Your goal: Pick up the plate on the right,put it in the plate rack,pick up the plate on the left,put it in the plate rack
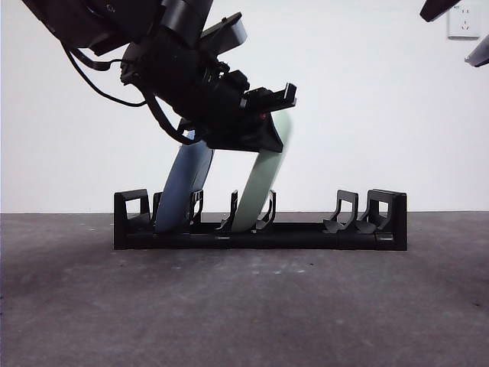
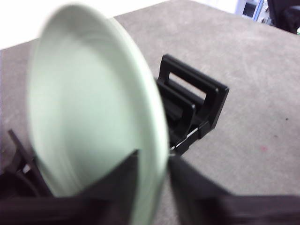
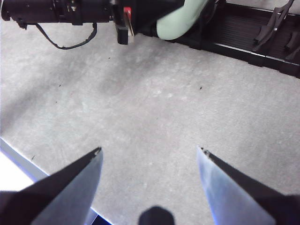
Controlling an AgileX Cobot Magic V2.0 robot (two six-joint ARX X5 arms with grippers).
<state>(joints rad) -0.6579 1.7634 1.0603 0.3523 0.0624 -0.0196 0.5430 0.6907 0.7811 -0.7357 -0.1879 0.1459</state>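
The plate rack [image 1: 260, 229] sits on the table [image 1: 244, 306], running from 9 to 3 o'clock. Two plates stand tilted in its dividers: one plate [image 1: 182, 187] nearest the 9 o'clock end, the second plate [image 1: 260, 183] just toward 3 o'clock beside it

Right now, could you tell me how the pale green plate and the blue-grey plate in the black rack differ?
The pale green round plate is clamped at its upper rim by the left gripper; the blue-grey round plate stands free of any fingers. The green plate sits in a slot near the middle of the long black plastic plate rack; the blue-grey one sits near one end. Both stand on edge, leaning the same way. The right gripper waits open, apart.
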